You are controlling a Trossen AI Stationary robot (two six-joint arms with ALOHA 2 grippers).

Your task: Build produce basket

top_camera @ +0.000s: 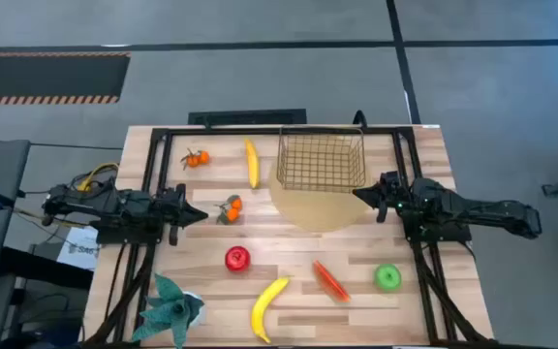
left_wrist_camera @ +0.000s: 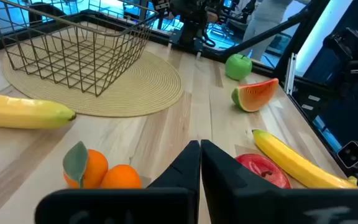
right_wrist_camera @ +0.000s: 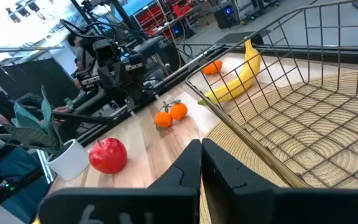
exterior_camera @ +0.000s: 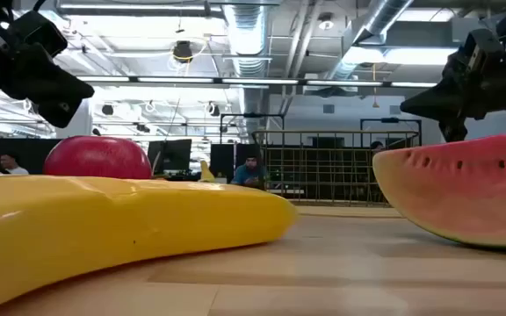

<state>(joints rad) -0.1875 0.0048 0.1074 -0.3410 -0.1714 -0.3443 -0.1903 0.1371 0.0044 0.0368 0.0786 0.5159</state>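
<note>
The gold wire basket (top_camera: 320, 160) stands empty on the round tan mat (top_camera: 310, 215) at the far middle of the table. One banana (top_camera: 251, 162) lies left of the basket, another (top_camera: 267, 308) near the front edge. Two orange clusters (top_camera: 196, 158) (top_camera: 231, 208), a red apple (top_camera: 237, 258), a green apple (top_camera: 387, 277) and an orange-red watermelon-like slice (top_camera: 330, 280) lie on the table. My left gripper (top_camera: 204, 216) is shut and empty, hovering left of the nearer orange cluster (left_wrist_camera: 98, 174). My right gripper (top_camera: 356, 195) is shut and empty at the basket's near right corner (right_wrist_camera: 229, 118).
A teal spiky plant in a white pot (top_camera: 172, 308) stands at the front left corner. A dark frame (top_camera: 153, 155) runs around the table's edges. People sit in the room beyond the table (exterior_camera: 251, 171). Bare wood shows between the red apple and the slice.
</note>
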